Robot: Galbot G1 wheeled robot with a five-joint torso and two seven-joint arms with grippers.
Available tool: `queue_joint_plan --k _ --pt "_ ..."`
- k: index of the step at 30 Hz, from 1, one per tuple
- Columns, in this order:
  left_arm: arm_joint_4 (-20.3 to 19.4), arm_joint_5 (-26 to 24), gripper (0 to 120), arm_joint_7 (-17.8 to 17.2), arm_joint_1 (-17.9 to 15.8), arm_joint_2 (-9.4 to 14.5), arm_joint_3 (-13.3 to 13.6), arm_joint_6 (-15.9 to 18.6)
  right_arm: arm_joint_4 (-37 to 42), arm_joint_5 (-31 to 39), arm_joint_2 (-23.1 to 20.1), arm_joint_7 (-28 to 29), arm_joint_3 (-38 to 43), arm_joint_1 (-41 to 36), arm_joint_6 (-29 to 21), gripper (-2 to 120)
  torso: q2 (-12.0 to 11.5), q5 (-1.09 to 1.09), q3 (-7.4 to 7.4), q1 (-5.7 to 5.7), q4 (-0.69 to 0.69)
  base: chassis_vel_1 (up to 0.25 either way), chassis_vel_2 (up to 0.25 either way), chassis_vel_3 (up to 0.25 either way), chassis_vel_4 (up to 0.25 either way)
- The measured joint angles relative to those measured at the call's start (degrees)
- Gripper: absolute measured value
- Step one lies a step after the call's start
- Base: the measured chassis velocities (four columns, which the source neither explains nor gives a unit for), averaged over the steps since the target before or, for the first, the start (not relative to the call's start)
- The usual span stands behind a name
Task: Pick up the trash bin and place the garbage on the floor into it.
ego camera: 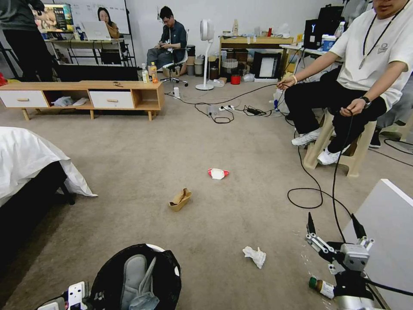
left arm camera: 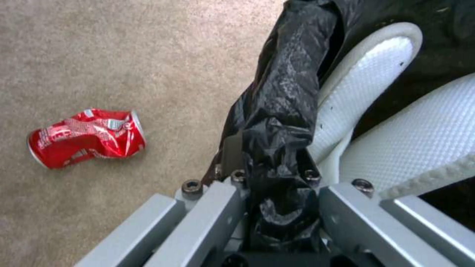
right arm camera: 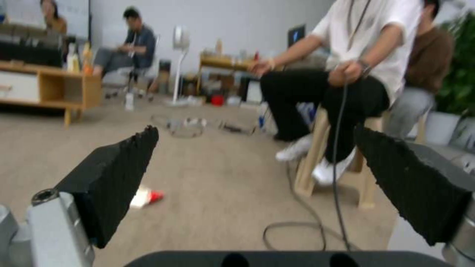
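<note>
The trash bin (ego camera: 137,275), lined with a black bag, hangs at the lower left of the head view with its grey flap showing. In the left wrist view my left gripper (left arm camera: 269,161) is shut on the bin's bagged rim (left arm camera: 282,111). On the floor (ego camera: 142,163) lie a white tissue (ego camera: 254,256), tan cardboard (ego camera: 180,199) and a red-and-white packet (ego camera: 218,173). A crushed red can (left arm camera: 87,137) lies on the carpet beside the bin. My right gripper (ego camera: 333,226) stands open and empty above a small bottle (ego camera: 322,287). Its fingers (right arm camera: 118,178) are spread wide, with the packet (right arm camera: 146,196) beyond them.
A bed with a white sheet (ego camera: 34,159) stands at the left. A low wooden cabinet (ego camera: 86,97) lines the back. A person sits on a stool at the right, holding a black cable (ego camera: 320,198) that loops on the carpet. A white panel (ego camera: 387,232) stands beside my right arm.
</note>
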Motion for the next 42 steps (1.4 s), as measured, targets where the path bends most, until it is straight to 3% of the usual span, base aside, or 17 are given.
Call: queue_joint_plan --k 8,12,17,25,29,42 --pt "-0.05 0.00 2 0.00 0.09 -0.08 -0.09 -0.19 2.59 4.05 -6.76 1.61 -1.46 -0.51 -9.78 100 0.00 0.00 0.00 0.00 0.00 0.000 0.000 0.000 0.000" --pt "0.23 0.01 2 0.02 0.03 -0.18 -0.09 -0.27 3.20 2.70 -8.45 2.22 -1.27 -1.09 -12.80 100 0.00 0.01 0.00 0.00 0.00 0.000 0.000 0.000 0.000" --pt "0.58 0.13 2 0.04 -0.16 -0.37 0.00 -0.42 3.30 -0.62 -9.73 1.61 -1.02 -2.04 -12.95 100 0.00 0.01 0.00 0.00 0.00 0.000 0.000 0.000 0.000" --pt "0.70 0.33 2 0.21 -0.05 -0.70 0.04 -0.80 0.86 -6.23 -13.36 -3.09 -3.05 -4.23 -6.86 100 0.00 0.00 0.00 0.00 0.00 0.000 0.000 0.000 0.000" --pt "0.61 0.41 2 0.29 0.09 -0.83 0.04 -0.90 0.08 -6.76 -14.03 -3.62 -3.66 -4.34 -6.54 100 0.00 0.00 0.00 0.00 0.01 0.000 0.000 0.000 0.000" --pt "0.29 0.89 2 0.66 0.33 -1.69 -0.34 -1.07 -12.37 -6.59 -20.50 -3.23 -7.92 -1.12 -7.27 100 0.00 0.00 0.00 0.00 0.00 0.000 0.000 0.000 0.000"
